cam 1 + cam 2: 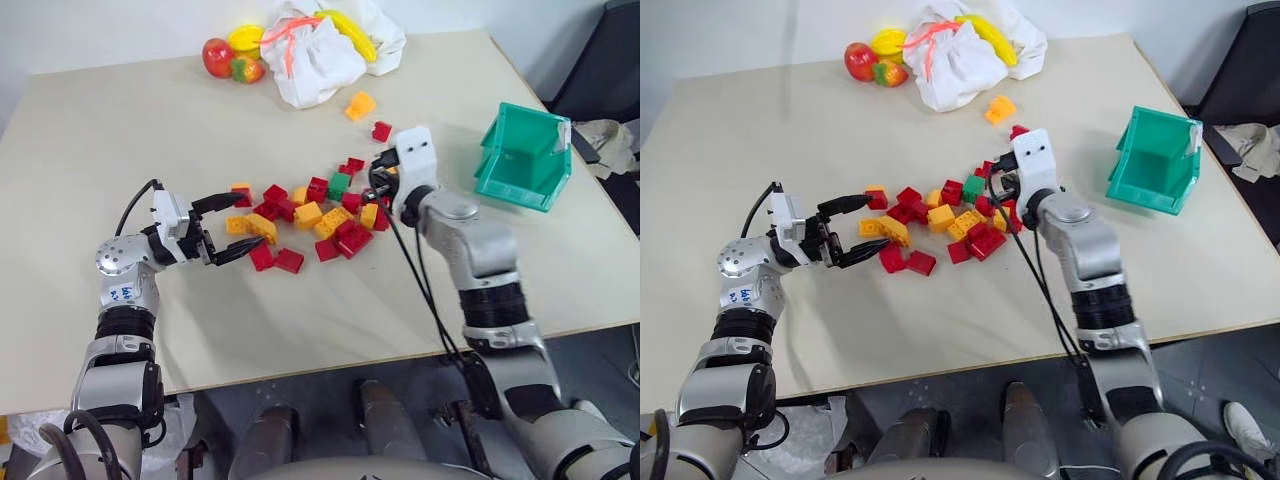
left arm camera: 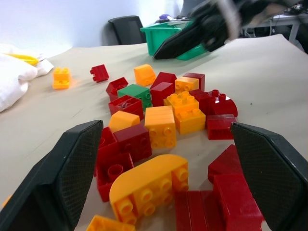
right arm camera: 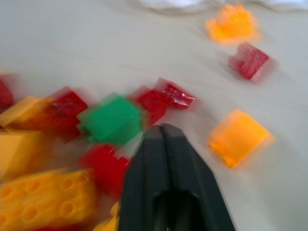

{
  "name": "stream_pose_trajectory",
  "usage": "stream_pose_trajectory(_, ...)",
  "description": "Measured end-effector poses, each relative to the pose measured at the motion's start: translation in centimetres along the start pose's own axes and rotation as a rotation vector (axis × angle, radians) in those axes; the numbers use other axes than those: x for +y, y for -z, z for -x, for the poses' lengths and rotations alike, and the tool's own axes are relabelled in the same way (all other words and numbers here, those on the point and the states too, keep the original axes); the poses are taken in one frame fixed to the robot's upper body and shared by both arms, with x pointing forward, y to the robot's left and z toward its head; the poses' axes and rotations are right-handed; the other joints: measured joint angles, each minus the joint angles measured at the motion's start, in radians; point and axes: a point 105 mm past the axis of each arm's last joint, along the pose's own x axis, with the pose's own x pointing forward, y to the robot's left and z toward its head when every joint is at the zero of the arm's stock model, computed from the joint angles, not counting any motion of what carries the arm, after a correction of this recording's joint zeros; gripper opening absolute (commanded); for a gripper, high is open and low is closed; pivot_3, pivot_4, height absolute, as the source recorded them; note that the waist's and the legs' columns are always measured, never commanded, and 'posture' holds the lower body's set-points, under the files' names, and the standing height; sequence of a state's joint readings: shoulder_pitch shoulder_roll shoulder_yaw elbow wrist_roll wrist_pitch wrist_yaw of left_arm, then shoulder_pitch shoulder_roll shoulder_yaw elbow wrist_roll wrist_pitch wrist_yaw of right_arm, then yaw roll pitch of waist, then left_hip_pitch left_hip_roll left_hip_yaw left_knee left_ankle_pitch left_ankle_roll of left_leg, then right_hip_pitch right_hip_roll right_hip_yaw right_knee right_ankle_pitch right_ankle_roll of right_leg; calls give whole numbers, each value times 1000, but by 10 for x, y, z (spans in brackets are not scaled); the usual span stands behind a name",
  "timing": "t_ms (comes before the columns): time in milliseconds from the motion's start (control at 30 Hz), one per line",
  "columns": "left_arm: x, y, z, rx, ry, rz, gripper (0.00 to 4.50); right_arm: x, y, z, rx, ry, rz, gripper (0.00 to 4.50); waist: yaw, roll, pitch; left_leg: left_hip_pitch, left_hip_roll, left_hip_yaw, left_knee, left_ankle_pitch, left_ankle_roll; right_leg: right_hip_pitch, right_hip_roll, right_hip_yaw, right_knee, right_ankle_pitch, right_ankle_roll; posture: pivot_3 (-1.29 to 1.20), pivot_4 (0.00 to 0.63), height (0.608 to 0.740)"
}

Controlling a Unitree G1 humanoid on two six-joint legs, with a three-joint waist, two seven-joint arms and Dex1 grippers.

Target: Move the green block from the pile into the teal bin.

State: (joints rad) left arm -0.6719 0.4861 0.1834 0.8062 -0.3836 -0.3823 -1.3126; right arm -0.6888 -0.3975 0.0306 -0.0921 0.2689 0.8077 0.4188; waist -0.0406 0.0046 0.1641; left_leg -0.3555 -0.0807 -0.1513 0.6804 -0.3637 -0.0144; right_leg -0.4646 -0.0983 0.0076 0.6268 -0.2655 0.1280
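Fingers of the right gripper (image 3: 166, 132) are pressed flat together with nothing between them, while the left gripper (image 1: 226, 228) holds its fingers spread wide and empty at the left end of the pile (image 1: 305, 215). In the left eye view the green block (image 1: 339, 184) sits at the upper right edge of the pile, near the centre of the frame, resting on the bench (image 1: 150, 130) among red bricks and not yet lifted. The right gripper's tip lies just to the right of the block; in the right wrist view the block (image 3: 111, 119) sits just ahead and to the left of the closed tips, near but apparently not touching. The right arm is plainly the nearer one; the left is well apart, across the pile. The block looks nearly square from above, so no clear long axis can be told; its studded face seems to point sideways. The teal bin (image 1: 522, 158) stands well apart at the right of the frame, upright with its opening facing up. The fingers would probably need to part before any grasp.
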Motion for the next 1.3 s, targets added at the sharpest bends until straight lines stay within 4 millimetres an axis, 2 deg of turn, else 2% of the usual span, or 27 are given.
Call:
stream_pose_trajectory(33, 0, 0, 1, 3, -1, 2, 4500, -5, -1, 17, -6, -43, 40, 176, 8, 0, 0, 0, -1, 0, 1, -1, 1, 0, 0, 0, -1, 0, 1, 0, 150, 740)
stream_pose_trajectory(100, 0, 0, 1, 3, 3, 4, 4500, -13, 1, 38, 19, -92, 98, 543, 17, 0, 0, 0, -2, 0, 1, -1, 2, 1, -1, 0, -2, 1, 2, 0, 150, 740)
stream_pose_trajectory(133, 0, 2, 3, 7, 5, 12, 4500, -22, 4, 56, 44, -112, 125, 846, 20, 0, 0, -1, -3, 1, 1, -1, 3, 3, -2, 0, -5, 2, 4, 0, 150, 740)
stream_pose_trajectory(367, -1, 1, -3, 3, 38, 15, 4500, -52, 10, 107, 129, -88, 151, 3107, 24, -2, 1, 0, -4, 4, 2, -1, 4, 2, -3, 3, -7, 3, 6, 0, 150, 740)
stream_pose_trajectory(433, -1, 2, -2, 7, 39, 22, 4500, -59, 6, 116, 129, -68, 159, 3804, 25, -2, 1, 1, -4, 6, 2, -1, 4, 2, -3, 4, -7, 3, 6, 0, 150, 740)
stream_pose_trajectory(500, -1, 4, -2, 11, 41, 33, 4500, -57, 6, 121, 137, -78, 167, 4450, 28, -2, 1, 1, -3, 6, 2, -1, 4, 2, -3, 4, -7, 3, 6, 0, 150, 740)
stream_pose_trajectory(600, -2, 4, -2, 13, 52, 33, 4500, -54, 4, 121, 139, -92, 164, 4480, 33, -2, 2, 1, -4, 7, 2, -1, 4, 2, -3, 5, -6, 3, 6, 0, 150, 740)
stream_pose_trajectory(667, -2, 4, -2, 13, 54, 31, 4500, -51, -2, 113, 119, -97, 170, 4480, 35, -3, 2, 2, -4, 9, 2, -1, 4, 2, -3, 6, -6, 3, 6, 0, 150, 740)
stream_pose_trajectory(733, -2, 3, -4, 8, 61, 27, 4500, -43, -15, 97, 71, -121, 179, 4480, 36, -3, 2, 2, -3, 10, 2, -1, 4, 2, -3, 7, -6, 4, 6, 0, 150, 740)
stream_pose_trajectory(800, -1, 1, -6, 4, 65, 23, 4500, -38, -20, 81, 59, -144, 176, 4480, 38, -4, 2, 2, -3, 10, 2, 0, 4, 2, -2, 7, -6, 4, 5, 0, 150, 740)
stream_pose_trajectory(1100, -8, 1, -14, -23, 80, 21, 4500, -21, -9, -17, 114, -219, 68, 4480, 29, -4, 3, 1, -4, 11, 2, 0, 5, 0, -2, 8, -5, 5, 6, 0, 150, 740)
stream_pose_trajectory(1167, -10, 1, -14, -27, 78, 16, 4500, -11, -6, -43, 122, -244, 36, 4480, 14, -4, 3, 1, -3, 11, 2, 0, 5, 0, -2, 8, -5, 5, 6, 0, 150, 740)
stream_pose_trajectory(1300, -16, 3, -13, -29, 70, 19, 4500, -3, 10, -65, 157, -263, 14, 4480, 8, -4, 3, 0, -3, 10, 1, 0, 5, 0, -3, 6, -5, 5, 6, 0, 150, 740)
